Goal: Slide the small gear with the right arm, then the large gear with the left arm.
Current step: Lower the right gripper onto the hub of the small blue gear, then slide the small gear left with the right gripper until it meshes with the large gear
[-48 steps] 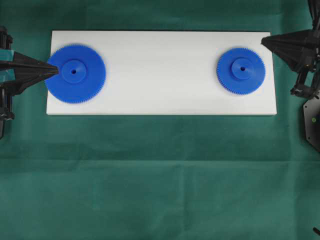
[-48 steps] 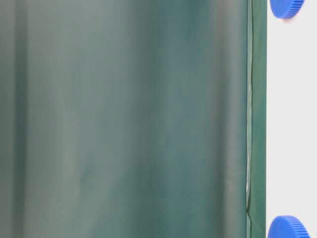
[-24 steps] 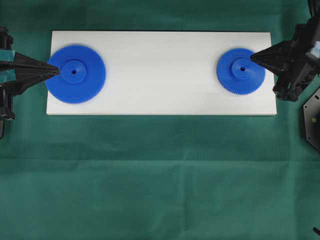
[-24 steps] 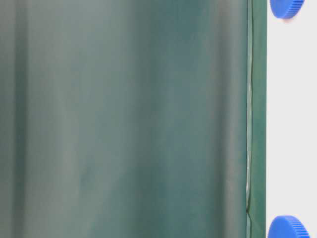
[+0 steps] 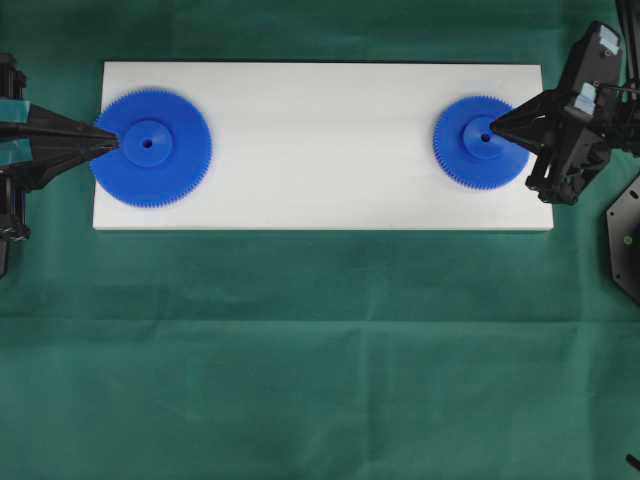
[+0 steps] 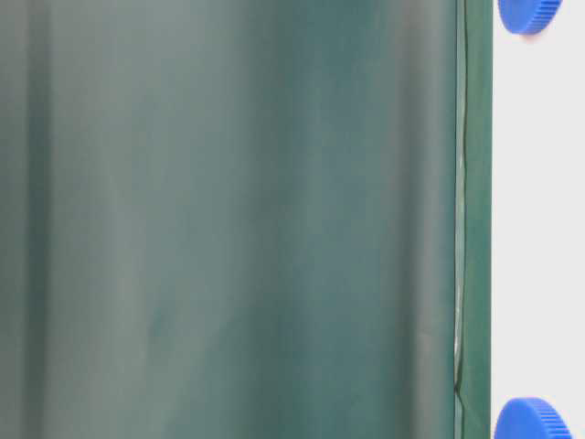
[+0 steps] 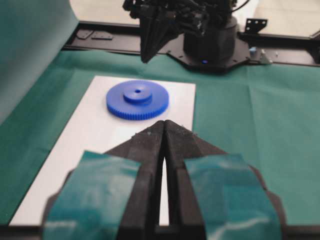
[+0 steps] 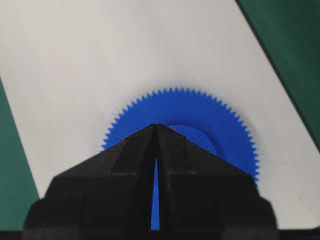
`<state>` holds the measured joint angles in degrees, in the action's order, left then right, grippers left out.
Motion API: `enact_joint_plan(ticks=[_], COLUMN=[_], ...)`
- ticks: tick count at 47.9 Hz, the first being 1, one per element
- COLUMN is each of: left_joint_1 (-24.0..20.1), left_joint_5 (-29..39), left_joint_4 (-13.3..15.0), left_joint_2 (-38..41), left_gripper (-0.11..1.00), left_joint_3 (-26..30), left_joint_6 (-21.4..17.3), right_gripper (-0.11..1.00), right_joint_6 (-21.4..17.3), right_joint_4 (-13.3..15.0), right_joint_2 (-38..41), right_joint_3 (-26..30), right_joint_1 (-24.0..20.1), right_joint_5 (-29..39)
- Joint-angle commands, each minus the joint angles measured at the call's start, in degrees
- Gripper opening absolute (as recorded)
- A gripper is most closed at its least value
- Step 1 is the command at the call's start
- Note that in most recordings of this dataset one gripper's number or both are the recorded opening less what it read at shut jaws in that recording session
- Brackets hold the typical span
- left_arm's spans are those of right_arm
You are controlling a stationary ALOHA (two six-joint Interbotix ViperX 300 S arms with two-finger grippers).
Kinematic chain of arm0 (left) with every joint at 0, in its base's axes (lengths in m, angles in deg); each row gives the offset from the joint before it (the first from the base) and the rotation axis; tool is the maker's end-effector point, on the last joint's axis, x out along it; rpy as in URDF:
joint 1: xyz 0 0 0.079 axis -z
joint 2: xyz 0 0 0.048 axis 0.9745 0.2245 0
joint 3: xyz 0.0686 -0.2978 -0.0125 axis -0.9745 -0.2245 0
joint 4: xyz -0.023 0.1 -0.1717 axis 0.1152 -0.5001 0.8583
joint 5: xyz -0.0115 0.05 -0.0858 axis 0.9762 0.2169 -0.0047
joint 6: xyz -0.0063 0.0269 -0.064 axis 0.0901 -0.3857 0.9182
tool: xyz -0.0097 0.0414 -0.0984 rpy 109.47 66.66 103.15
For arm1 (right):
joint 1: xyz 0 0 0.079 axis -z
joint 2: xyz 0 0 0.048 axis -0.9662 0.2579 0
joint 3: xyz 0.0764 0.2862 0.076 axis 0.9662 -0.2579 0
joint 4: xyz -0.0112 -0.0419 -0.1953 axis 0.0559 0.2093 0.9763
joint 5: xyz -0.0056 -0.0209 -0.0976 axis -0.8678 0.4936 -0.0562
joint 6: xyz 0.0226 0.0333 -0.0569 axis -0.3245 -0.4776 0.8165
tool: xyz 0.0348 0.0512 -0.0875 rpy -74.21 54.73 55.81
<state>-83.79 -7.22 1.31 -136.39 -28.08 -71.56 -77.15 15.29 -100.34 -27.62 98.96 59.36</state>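
The small gear (image 5: 470, 160) lies at the right end of the white board (image 5: 320, 190), the large gear (image 5: 165, 170) at its left end. My right gripper (image 5: 491, 126) is shut, its point over the small gear's hub; whether it touches I cannot tell. In the right wrist view the shut right gripper (image 8: 156, 125) covers part of the small gear (image 8: 210, 117). My left gripper (image 5: 113, 143) is shut, its tip high above the large gear. From the left wrist, the shut left gripper (image 7: 164, 122) points at the far small gear (image 7: 137, 102) and the right arm (image 7: 157, 30).
Green cloth (image 5: 320, 350) covers the table around the board. A black arm base (image 5: 625, 240) sits off the board's right end. At table level, one gear's rim (image 6: 528, 14) and the other gear's rim (image 6: 533, 419) show against the white board.
My right gripper has swung in from the board's far right corner to the small gear's hub. Both gears and the left arm stay where they were.
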Motion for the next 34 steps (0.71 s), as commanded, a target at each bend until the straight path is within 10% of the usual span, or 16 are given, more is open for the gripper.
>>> enact_joint_plan(ticks=[1,34], left_joint_1=[-0.18,-0.18], left_joint_5=[-0.26,-0.26], left_joint_4=[0.09,0.09], left_joint_2=[0.44,0.44], left_gripper=[-0.01,-0.01], left_joint_3=[1.14,0.53], left_joint_6=[0.0,0.35], right_gripper=[0.5,0.5], right_joint_6=[0.0,-2.55], right_joint_4=[0.09,0.97], right_joint_2=[1.23,13.01], right_joint_3=[1.23,0.88], right_joint_1=[0.09,2.9], right_joint_5=[-0.26,-4.48])
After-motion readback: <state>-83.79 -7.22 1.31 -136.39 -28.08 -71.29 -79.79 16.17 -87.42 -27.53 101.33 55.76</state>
